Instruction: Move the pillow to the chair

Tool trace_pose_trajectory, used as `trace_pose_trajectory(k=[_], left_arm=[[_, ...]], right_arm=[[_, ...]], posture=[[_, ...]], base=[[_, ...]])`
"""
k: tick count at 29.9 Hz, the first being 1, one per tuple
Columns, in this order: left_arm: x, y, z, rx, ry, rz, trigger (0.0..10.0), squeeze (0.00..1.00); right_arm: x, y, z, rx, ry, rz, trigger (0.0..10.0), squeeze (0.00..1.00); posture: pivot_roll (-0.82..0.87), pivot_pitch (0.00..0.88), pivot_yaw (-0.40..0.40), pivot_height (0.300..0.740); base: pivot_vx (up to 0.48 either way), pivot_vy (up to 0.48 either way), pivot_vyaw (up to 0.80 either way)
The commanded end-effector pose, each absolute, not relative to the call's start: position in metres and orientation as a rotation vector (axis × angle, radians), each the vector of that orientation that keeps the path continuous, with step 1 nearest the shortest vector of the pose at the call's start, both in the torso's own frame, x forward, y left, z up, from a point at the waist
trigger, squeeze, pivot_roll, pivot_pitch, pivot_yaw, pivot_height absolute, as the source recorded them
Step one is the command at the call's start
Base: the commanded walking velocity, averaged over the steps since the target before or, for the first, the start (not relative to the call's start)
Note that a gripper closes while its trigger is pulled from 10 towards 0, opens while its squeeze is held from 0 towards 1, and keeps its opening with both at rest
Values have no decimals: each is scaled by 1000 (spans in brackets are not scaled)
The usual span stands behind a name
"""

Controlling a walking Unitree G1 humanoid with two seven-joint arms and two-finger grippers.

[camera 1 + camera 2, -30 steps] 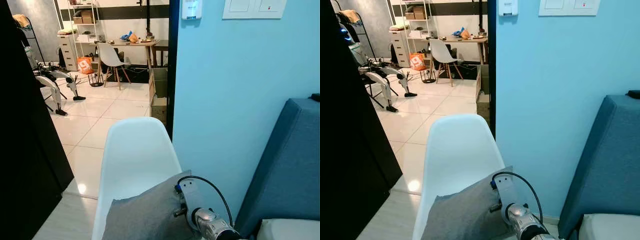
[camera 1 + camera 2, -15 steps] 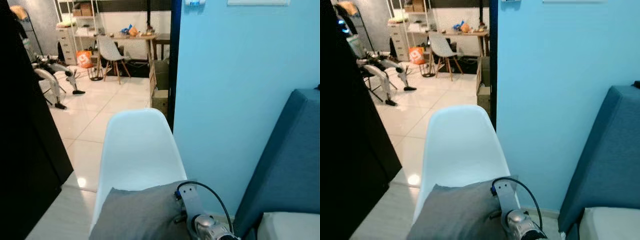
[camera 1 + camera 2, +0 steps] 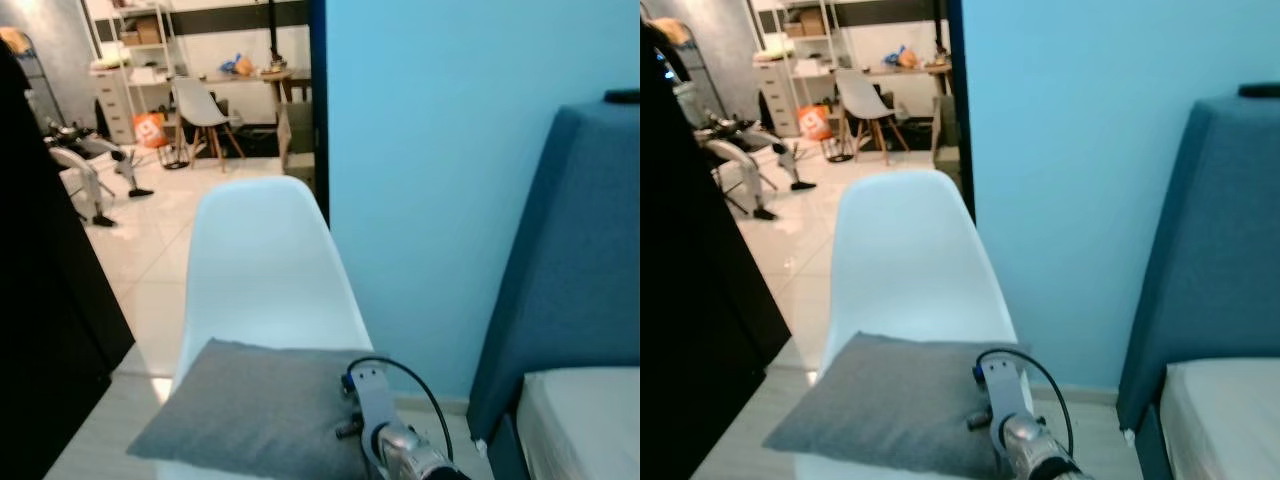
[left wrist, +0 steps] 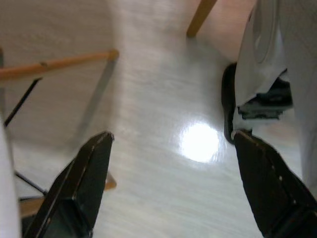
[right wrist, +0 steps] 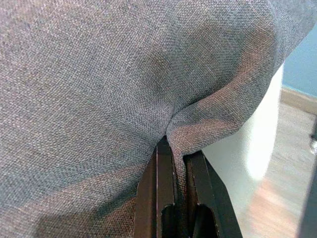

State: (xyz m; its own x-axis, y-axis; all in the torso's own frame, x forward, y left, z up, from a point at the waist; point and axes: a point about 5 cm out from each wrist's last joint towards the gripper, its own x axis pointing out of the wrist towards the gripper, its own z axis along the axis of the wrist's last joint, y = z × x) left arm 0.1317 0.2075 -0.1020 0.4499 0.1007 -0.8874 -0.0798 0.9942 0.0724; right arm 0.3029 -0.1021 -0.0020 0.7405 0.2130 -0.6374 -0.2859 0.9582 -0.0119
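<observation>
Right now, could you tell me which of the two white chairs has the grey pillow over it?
The near white chair beside the blue wall; the right hand pinches the pillow over its seat. The far chair stands at the desk.

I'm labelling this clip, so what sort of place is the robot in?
Probably a home: a blue upholstered headboard beside a mattress, a white chair, and beyond the doorway a desk with shelves.

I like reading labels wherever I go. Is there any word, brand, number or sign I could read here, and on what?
None can be read.
The orange bag by the far desk carries a white mark, too small and blurred to read.
The boxes on the shelf show no legible text.
The grey pillow, white chair and blue wall are plain.
</observation>
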Motion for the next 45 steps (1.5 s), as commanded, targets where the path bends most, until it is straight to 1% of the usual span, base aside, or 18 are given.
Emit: trace_pose_trajectory(k=[1,9,10,12,16,18,22,24,29,30,31,32,33,34,39,41,44,45], left_arm=[[129,196,-105,5,1126,67,10000,0],[130,195,-105,4,1122,66,10000,0],[131,196,-104,5,1121,67,10000,0],[131,196,-104,5,1121,67,10000,0],[130,197,-104,6,1122,70,10000,0],[127,198,-105,4,1127,77,10000,0],[125,199,-106,0,1131,81,10000,0],[123,198,-106,-3,1135,84,10000,0],[121,198,-107,-5,1139,85,10000,0],[121,197,-107,-6,1139,84,10000,0],[121,197,-107,-6,1139,84,10000,0],[121,196,-107,-8,1139,82,10000,0],[121,196,-107,-8,1139,82,10000,0],[122,196,-107,-9,1138,80,10000,0],[123,195,-107,-9,1136,77,10000,0],[125,193,-106,-9,1130,71,10000,0],[126,193,-106,-8,1129,69,10000,0],[127,192,-106,-7,1128,67,10000,0]], right_arm=[[306,-92,3,-69,667,301,10000,0],[309,-91,6,-89,663,313,10000,0],[309,-89,6,-133,666,334,10000,0],[309,-89,6,-133,666,334,10000,0],[309,-86,6,-236,676,352,10000,0],[316,-85,13,-272,654,324,10000,0],[322,-82,21,-243,618,330,10000,0],[326,-73,29,-160,567,369,10000,0],[330,-75,34,-111,518,350,10000,0],[329,-80,32,-104,515,335,10000,51],[329,-80,32,-104,515,335,10000,51],[327,-85,29,-100,514,320,10000,635],[327,-85,29,-100,514,320,10000,635],[326,-90,27,-97,518,305,10000,1000],[326,-95,25,-88,523,288,10000,1000],[327,-111,26,0,502,242,10000,1000],[330,-119,30,38,475,225,10000,1000],[333,-126,34,96,448,216,10000,1000]], posture=[[-19,48,5,565],[-8,47,3,545],[-4,50,1,540],[-4,50,1,540],[7,52,-6,530],[19,55,-11,530],[21,56,-14,530],[21,58,-14,530],[13,60,-13,530],[12,61,-12,530],[12,61,-12,530],[6,62,-10,530],[6,62,-10,530],[5,62,-11,530],[-4,60,-7,530],[-15,57,-1,530],[-19,56,0,530],[-23,56,2,530]], base=[[0,0,0],[0,0,0],[0,0,0],[0,0,0],[0,0,0],[0,0,0],[0,0,0],[0,0,0],[0,0,0],[0,0,0],[0,0,0],[0,0,0],[0,0,0],[0,0,0],[0,0,0],[0,0,0],[0,0,0],[0,0,0]])
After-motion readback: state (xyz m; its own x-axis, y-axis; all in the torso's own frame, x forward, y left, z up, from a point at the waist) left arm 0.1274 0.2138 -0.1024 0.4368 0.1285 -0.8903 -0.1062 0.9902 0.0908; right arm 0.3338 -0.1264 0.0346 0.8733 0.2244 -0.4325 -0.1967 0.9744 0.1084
